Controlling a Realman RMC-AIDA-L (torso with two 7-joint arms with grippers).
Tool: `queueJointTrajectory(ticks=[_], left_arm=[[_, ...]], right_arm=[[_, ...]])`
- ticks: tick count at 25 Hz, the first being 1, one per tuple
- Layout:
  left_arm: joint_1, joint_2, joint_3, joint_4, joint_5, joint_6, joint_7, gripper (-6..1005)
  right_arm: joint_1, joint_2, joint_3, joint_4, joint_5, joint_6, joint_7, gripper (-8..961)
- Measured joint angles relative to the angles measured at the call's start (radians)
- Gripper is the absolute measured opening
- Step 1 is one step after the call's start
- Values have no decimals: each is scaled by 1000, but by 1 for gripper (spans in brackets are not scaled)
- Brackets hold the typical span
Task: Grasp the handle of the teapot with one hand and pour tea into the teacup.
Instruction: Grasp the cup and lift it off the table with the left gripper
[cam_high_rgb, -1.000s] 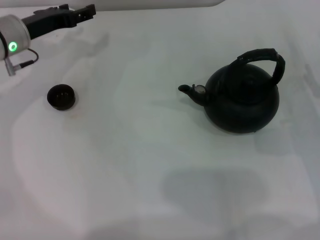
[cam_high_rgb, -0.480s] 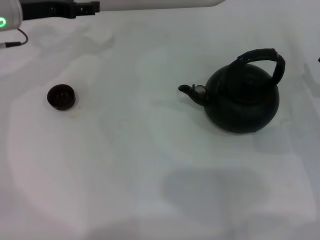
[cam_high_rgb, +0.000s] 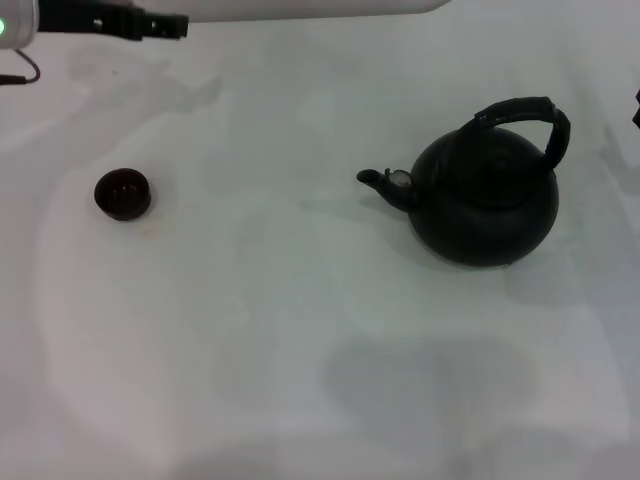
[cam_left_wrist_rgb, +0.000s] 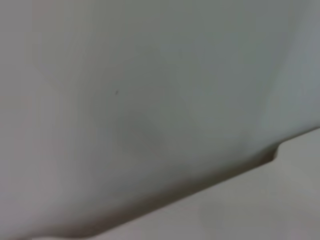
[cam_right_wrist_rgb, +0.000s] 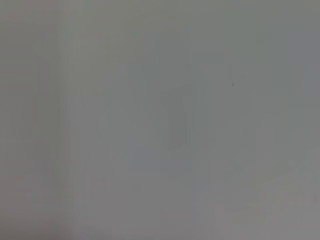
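One teapot and one teacup on a white table, both untouched

Head view: one round matte-black teapot (cam_high_rgb: 487, 200) at right, ribbed arched handle (cam_high_rgb: 525, 118) on top, silver-ringed spout pointing left; one tiny black teacup (cam_high_rgb: 122, 193) well apart at left; left gripper (cam_high_rgb: 150, 24) far left, finger state unreadable; no writing; left wrist view: plain white table (cam_left_wrist_rgb: 150, 100); right wrist view: featureless grey.
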Motion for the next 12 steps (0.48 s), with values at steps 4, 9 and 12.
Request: queueJointTrajectory(ticks=[4, 9, 12], left_arm=[[6, -47, -23, 65, 175, 20, -96, 841], [12, -77, -35, 100, 267, 70, -143, 837], [15, -86, -37, 104, 286, 100, -164, 834]], right_arm=[[0, 0, 0, 1, 0, 0, 0, 866], [0, 0, 0, 1, 0, 0, 0, 865], [1, 0, 0, 2, 0, 0, 0, 865]])
